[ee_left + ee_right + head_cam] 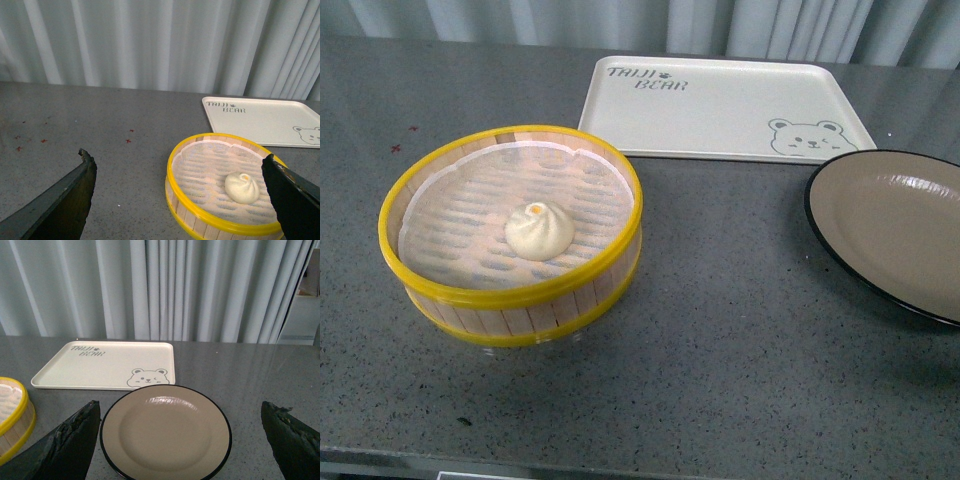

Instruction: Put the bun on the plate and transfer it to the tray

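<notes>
Left tool (176, 159) spread wide before bun (242, 187), right tool (180, 407) spread wide before plate (165, 440).

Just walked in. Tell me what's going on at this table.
Nothing is being handled yet. The small cream-white pleated bun sits inside the yellow-rimmed bamboo steamer basket. The round tan black-rimmed plate and the cream-white rectangular bear tray are both bare. The left gripper and right gripper are open, holding nothing.
</notes>
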{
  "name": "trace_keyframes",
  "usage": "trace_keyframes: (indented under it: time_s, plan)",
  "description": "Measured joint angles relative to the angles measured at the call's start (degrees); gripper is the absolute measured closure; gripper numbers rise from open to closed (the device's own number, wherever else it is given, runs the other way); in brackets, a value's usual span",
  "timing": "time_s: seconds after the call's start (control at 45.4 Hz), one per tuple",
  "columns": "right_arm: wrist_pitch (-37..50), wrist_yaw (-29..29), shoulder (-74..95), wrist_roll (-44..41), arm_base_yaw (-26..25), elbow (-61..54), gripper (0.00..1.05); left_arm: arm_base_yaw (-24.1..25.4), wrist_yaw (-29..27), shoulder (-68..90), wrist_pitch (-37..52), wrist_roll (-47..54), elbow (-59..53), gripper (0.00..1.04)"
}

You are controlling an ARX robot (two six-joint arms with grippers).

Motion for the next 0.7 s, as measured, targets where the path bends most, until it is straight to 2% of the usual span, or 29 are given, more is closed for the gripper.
trace_keyframes:
  time_s: [0.176,0.286,0.33,0.44,0.551,0.705]
  plan:
    - [0.00,0.02,0.00,0.00,0.00,0.00,0.09,-0.07,-0.13,0.07,-0.07,-0.04,0.02,0.07]
    - [0.00,0.02,0.00,0.00,0.00,0.00,0.09,-2.95,-17.51,6.82,-3.93,-8.26,1.79,0.07]
    - [0.00,0.04,-0.04,-0.02,0.00,0.00,0.09,-2.36,-19.98,11.13,-1.88,-11.04,2.01,0.07]
    - [0.00,-0.02,-0.02,0.00,0.00,0.00,0.09,-0.72,-18.80,24.24,6.78,-14.88,5.05,0.07]
    - [0.00,0.00,-0.04,0.00,0.00,0.00,0.09,-1.57,-16.46,38.73,14.14,-15.63,11.72,0.07]
    - [0.00,0.00,-0.04,0.00,0.00,0.00,0.09,-4.81,-11.06,60.54,15.85,-15.28,23.82,0.07]
